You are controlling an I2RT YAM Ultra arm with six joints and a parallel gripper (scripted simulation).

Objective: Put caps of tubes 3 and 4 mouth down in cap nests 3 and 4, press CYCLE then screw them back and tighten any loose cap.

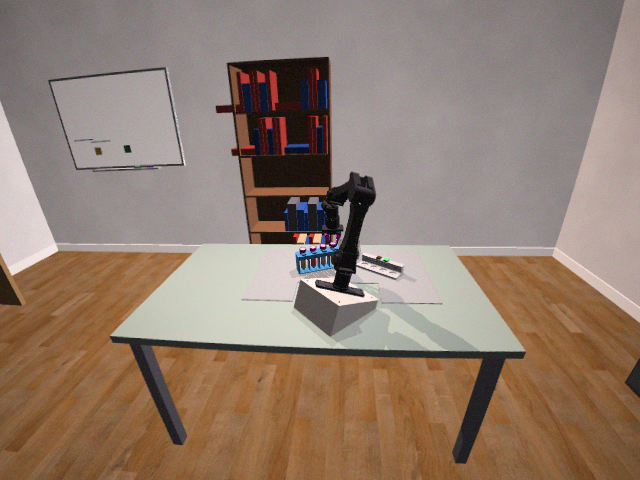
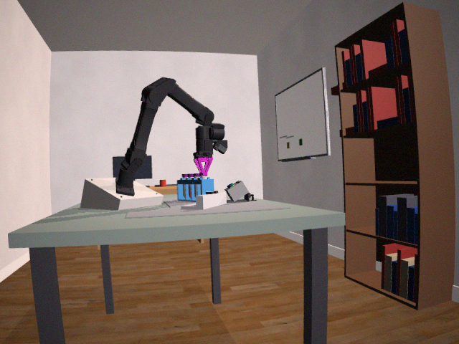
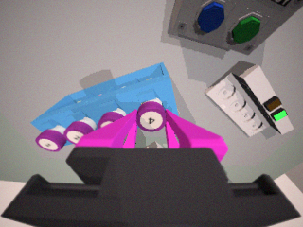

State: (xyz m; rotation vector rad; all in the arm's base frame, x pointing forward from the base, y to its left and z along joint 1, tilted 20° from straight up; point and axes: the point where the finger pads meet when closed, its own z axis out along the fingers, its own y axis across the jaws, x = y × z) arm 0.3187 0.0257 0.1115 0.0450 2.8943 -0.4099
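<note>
Cap 4 (image 3: 151, 118), purple-rimmed with a white dot reading "4", is pinched between the magenta fingers of the gripper (image 3: 151, 134), directly over the right end of the blue decapping station (image 3: 156, 82). Three more purple caps are lined up toward 8 o'clock; their numbers are too blurred to be read. At 1 o'clock of the cap the blue key (image 3: 211, 16) and green key (image 3: 246, 29) are seen on the grey desk (image 3: 185, 14). At 3 o'clock the white cap tray (image 3: 232, 101) is shown, its green lamp (image 3: 280, 114) lit.

Numeral "4" on the purple cap's dot (image 3: 151, 117).
</note>
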